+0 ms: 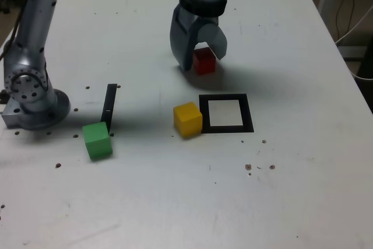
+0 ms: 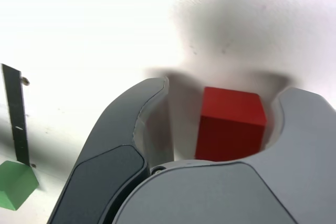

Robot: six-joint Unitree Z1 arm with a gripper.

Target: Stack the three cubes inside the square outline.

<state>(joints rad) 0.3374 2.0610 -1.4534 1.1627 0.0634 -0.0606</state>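
Straddling the red cube [image 1: 204, 61], the pincer [image 1: 198, 56] reaches down to the white counter [image 1: 291, 190] with its two curved grey jaws on either side of the block. In the wrist view a gap shows between one jaw and the red cube [image 2: 231, 124], while the other jaw sits close against it, so the jaws are partly parted and no firm grip shows yet.

The square outline [image 1: 226, 113], a black frame with a white centre, lies nearer the camera than the red cube in the exterior view, and nothing stands inside it. The yellow cube [image 1: 187, 119] sits just beside the frame's edge on the exterior view's left, touching or nearly so. The green cube [image 1: 97, 140] lies well apart, farther to that view's left, at the end of a thin black strip [image 1: 109, 107].

Risks, as a judgement: because the cube sits off-centre between the jaws, closing may push or twist it, giving a crooked hold that could slip during lifting. A tilted cube set into the frame would make a poor base for stacking. Lowering it could also nudge the yellow cube so close by.
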